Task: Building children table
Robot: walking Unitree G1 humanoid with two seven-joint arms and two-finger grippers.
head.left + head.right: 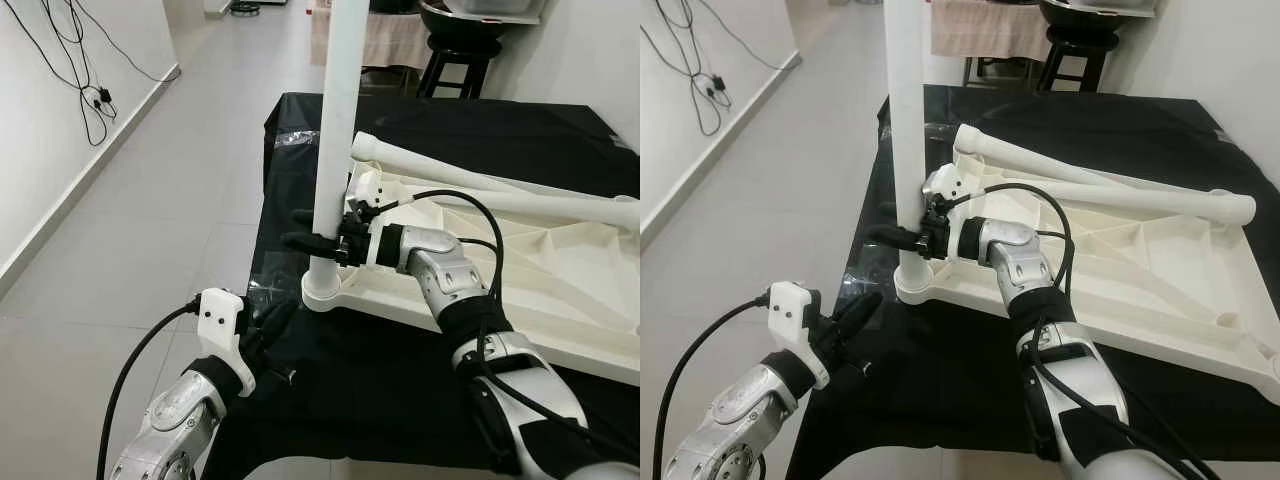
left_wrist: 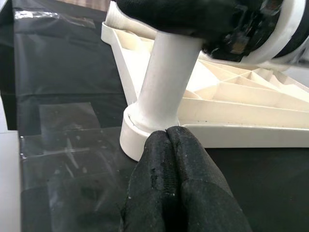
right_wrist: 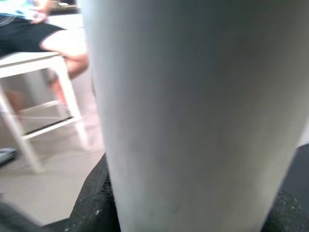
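Observation:
A white children's table top lies upside down on a black-covered table. One white table leg stands upright in the corner socket nearest me. My right gripper is shut around this leg just above the socket; the leg is close up in the right wrist view. Two more legs lie across the underside. My left gripper is shut with nothing in it, low at the table's left edge, its tips pointing at the socket's base and just short of it.
A clear plastic patch lies on the black cover beside the socket. Open tiled floor runs along the left, with cables on the wall. A black stool stands behind the table. A seated person's leg is by a white stool.

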